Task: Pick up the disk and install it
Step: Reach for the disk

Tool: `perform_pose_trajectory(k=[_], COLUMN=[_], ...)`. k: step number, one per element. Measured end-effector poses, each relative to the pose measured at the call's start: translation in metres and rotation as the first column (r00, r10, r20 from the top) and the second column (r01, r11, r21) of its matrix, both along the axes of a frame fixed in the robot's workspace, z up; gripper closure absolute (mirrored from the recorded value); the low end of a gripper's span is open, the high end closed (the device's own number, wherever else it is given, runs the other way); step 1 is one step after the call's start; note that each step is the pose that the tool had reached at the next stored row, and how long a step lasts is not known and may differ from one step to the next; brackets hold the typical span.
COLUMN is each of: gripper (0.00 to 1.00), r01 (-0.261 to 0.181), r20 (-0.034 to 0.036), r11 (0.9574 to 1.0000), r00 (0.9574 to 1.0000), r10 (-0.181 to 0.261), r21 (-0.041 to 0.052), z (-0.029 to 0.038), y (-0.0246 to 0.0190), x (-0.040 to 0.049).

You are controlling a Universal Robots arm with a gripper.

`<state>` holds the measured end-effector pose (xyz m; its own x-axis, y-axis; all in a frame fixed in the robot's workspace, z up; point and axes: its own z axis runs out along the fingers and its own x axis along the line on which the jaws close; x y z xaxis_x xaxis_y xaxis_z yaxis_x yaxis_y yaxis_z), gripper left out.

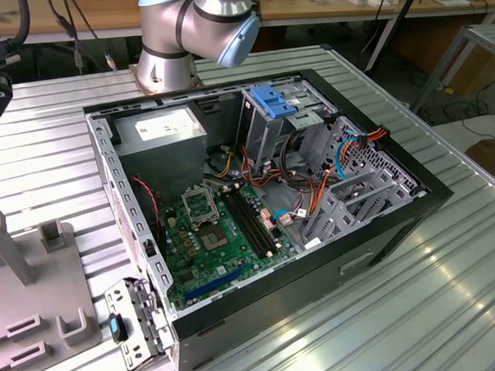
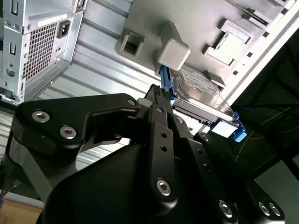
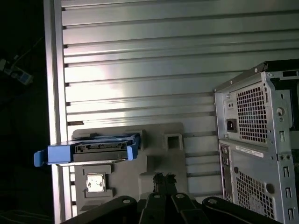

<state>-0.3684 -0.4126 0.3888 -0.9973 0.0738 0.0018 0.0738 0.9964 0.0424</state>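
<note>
Nearby but untouched: disk resting on its holder

The gripper [image 3: 164, 179] is hanging with its fingers together, holding nothing. Just beyond it, apart, the disk [image 3: 88, 150] is resting on a grey holder plate [image 3: 149, 156] on the ribbed bench [image 3: 140, 46]. One blue-framed edge is facing the gripper, running along the bench ribs. In the second wrist view its white label [image 2: 198, 79] is showing, with unreadable writing. The open computer case [image 1: 318, 289] is standing nearby.

You are working on a ribbed silver aluminium tabletop [image 1: 450, 300], and its long slats catch bright streaks of light. Behind it, along the far side of the exterior view, stands a long light-brown wooden workbench [image 1: 305, 9]. At the exterior view's right you have 1 grey metal-framed side table [image 1: 481, 37] standing on dark floor [image 1: 475, 130].
</note>
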Motion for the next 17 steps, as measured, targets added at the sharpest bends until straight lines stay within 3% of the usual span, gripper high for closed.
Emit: perform_pose_trajectory(k=[1, 4, 9, 11, 17], gripper=[0.89, 0.89, 0.89, 0.89, 0.89], r01=[0.0, 0.0, 0.0, 0.0, 0.0], r20=[-0.0018, -0.0042, -0.009, -0.014, -0.0216], r11=[1.0, 1.0, 1.0, 1.0, 1.0], r00=[1.0, 1.0, 1.0, 0.9999, 0.9998], r10=[0.0, 0.0, 0.0, 0.0, 0.0], r21=[-0.0001, 0.0, 0.0, 0.0, 0.0], z=[-0.0002, -0.0008, -0.0026, -0.0038, -0.0053], y=[0.001, 0.0102, 0.0135, 0.0147, 0.0155], x=[-0.0069, -0.0242, -0.0507, -0.0737, -0.0984])
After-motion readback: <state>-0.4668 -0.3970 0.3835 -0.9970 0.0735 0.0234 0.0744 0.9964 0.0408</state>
